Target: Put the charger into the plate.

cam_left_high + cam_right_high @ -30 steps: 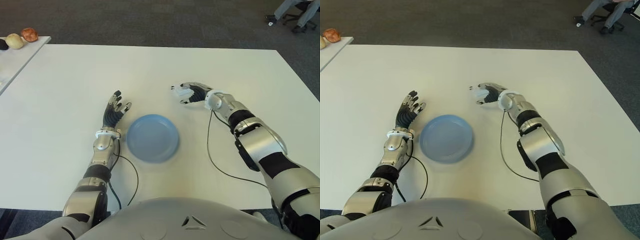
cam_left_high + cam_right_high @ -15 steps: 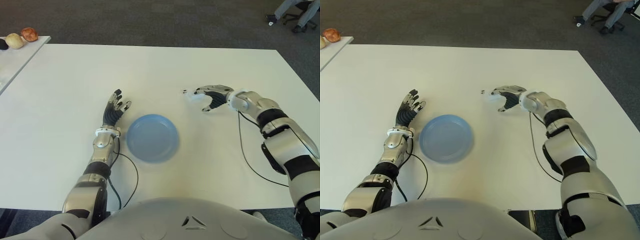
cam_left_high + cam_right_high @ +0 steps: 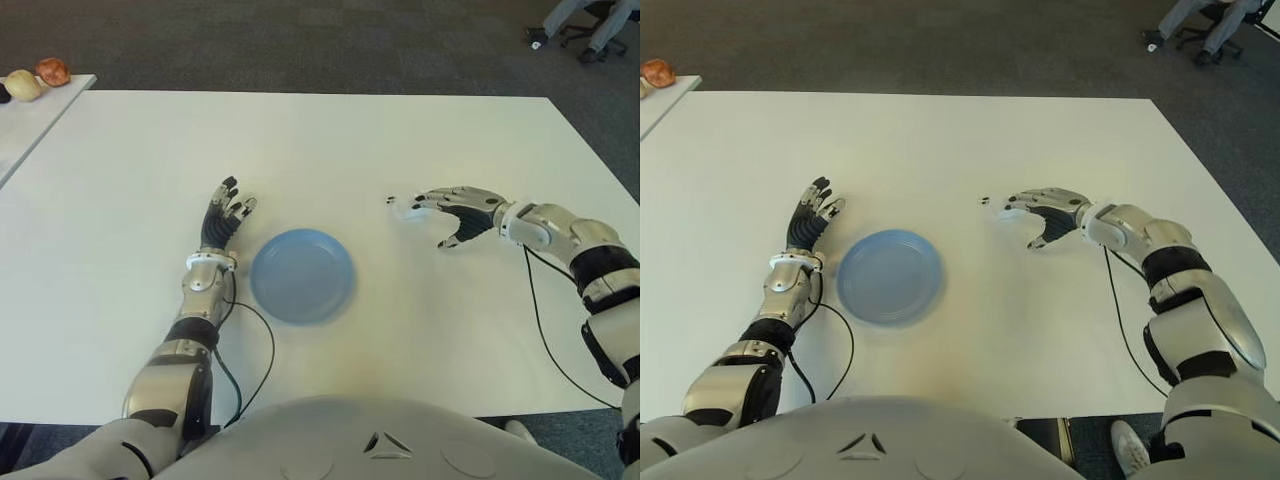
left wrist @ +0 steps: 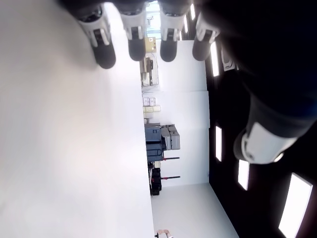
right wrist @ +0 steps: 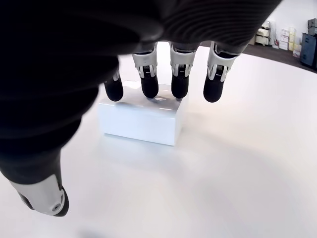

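right hand (image 3: 462, 208) is spread wide with its fingertips on the white charger (image 5: 142, 117), dragging it along the table, gripping nothing. blue plate (image 3: 302, 275) is sitting well apart, left hand (image 3: 222, 218) lying open beside it.

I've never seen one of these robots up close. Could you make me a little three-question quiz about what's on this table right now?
1. True or false: the charger already lies in the blue plate.
2. Which hand has its fingers on the charger: A) left hand, B) right hand?
3. Fill in: the plate lies on the white table between the two ____.

Key:
1. False: it sits on the table, right of the plate.
2. B; the fingers are spread on it, not gripping.
3. hands.
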